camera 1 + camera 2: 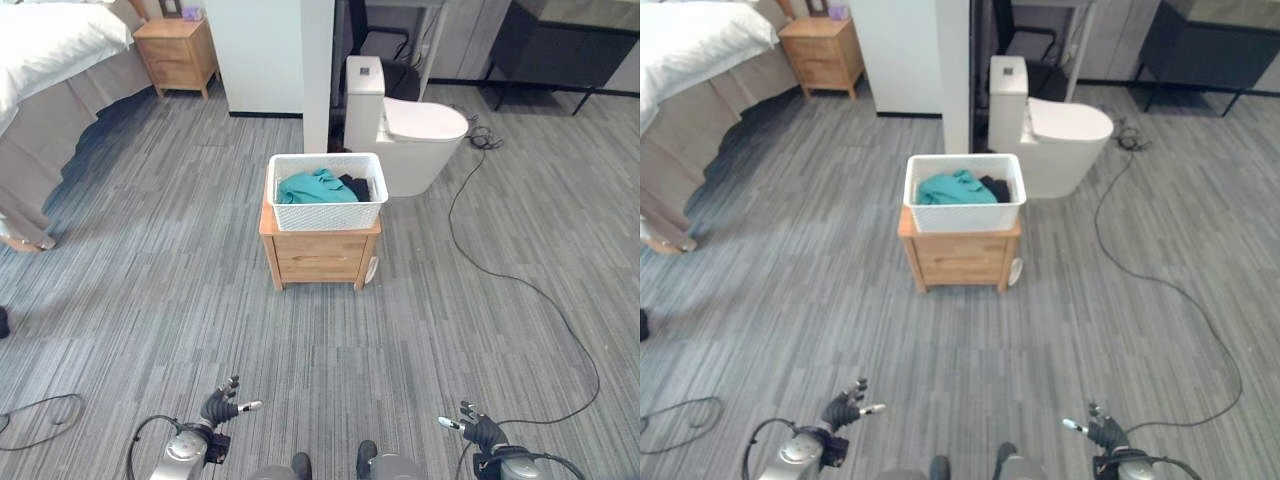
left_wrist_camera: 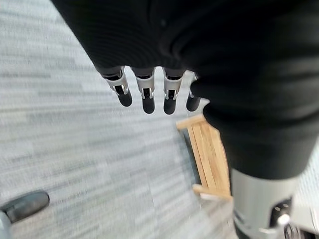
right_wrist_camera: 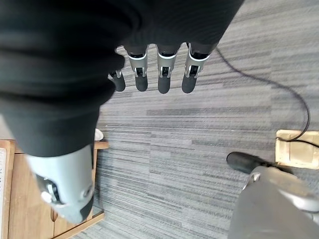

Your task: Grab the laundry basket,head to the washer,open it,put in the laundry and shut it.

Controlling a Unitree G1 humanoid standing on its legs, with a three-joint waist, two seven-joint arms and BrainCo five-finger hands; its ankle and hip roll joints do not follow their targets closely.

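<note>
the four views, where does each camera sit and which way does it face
Left eye view: on the head, looking down at the white perforated laundry basket on the small wooden cabinet; left hand and right hand low.
Right eye view: same scene, slightly shifted.
Left wrist view: along straight fingers to grey carpet.
Right wrist view: likewise, fingers.
Both wrist views catch the wooden cabinet.

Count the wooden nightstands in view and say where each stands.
2. One wooden nightstand stands mid-floor, under the white laundry basket; the other is far left beside the bed.
</note>
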